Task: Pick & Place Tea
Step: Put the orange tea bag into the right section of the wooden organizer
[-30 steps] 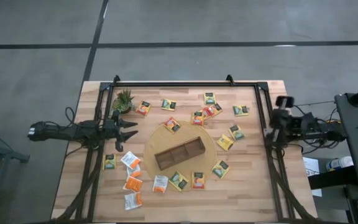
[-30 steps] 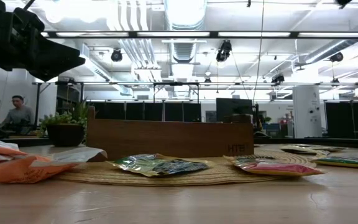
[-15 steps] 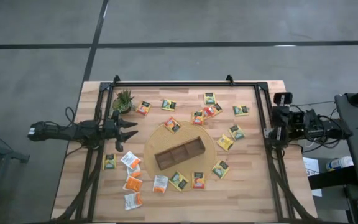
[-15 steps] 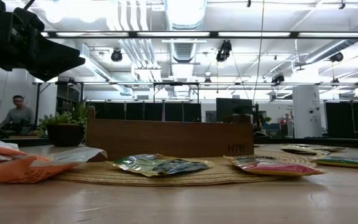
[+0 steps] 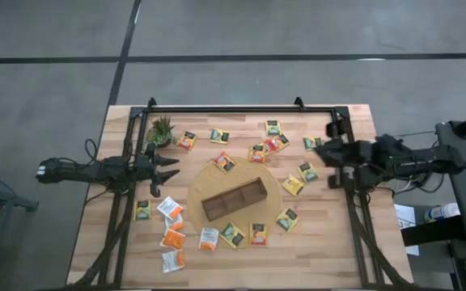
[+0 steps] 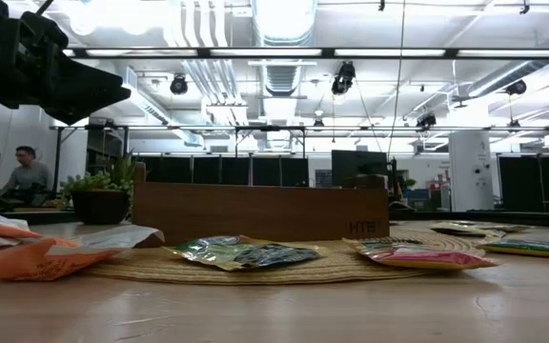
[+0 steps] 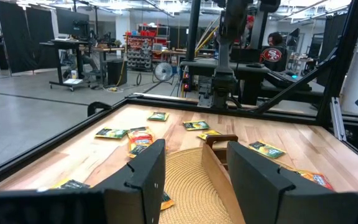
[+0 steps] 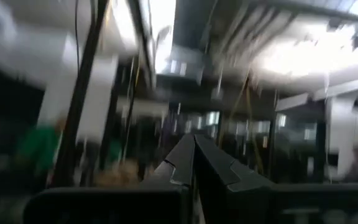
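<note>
Many small tea sachets lie flat on the table around a round woven mat: yellow ones, orange ones, white-and-orange ones. Some rest on the mat's rim. The brown divided tray stands on the mat's middle. My left gripper hovers open over the table's left side, pointing right at the mat; its wrist view shows the fingers apart. My right gripper is over the right side, near the yellow sachets, its fingers closed together.
A small green potted plant stands at the far left corner, just beyond my left gripper. A black frame runs along the far edge and both sides. A person sits in the room beyond the table. Bare wood lies along the near edge.
My right arm has swung from the table's right edge in over the table, toward the left; its gripper has tipped down a little from a steeper upward tilt, still pointing left. The sachets and tray have stayed put.
</note>
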Controlling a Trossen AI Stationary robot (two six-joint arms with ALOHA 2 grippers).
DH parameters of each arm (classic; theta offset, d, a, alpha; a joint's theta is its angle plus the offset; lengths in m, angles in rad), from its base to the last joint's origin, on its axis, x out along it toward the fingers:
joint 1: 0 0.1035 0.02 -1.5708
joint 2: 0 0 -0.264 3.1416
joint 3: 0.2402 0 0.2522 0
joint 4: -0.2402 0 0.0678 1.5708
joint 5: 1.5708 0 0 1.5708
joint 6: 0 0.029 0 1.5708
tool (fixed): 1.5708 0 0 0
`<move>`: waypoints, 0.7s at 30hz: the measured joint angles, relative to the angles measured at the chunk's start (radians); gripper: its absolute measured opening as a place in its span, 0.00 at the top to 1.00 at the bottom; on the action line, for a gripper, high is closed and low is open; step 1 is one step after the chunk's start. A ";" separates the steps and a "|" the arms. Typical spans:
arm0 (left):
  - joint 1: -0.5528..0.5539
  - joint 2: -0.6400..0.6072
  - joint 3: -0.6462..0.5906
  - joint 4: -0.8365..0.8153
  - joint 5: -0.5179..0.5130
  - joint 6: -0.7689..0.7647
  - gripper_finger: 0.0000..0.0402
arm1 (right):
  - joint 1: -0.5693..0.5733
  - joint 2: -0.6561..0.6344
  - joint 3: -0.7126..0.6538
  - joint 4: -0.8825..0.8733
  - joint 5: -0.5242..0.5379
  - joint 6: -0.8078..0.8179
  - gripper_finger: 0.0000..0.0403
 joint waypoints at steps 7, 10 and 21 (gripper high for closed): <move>0.000 0.000 0.000 0.000 0.000 0.000 0.59 | 0.000 0.166 0.187 -0.372 0.003 0.108 0.98; 0.000 0.000 0.000 0.000 0.000 0.000 0.59 | 0.001 0.228 0.238 -0.485 0.004 0.191 0.98; 0.000 0.000 0.000 0.000 0.000 0.000 0.59 | 0.049 0.437 0.308 -0.590 0.007 0.388 0.98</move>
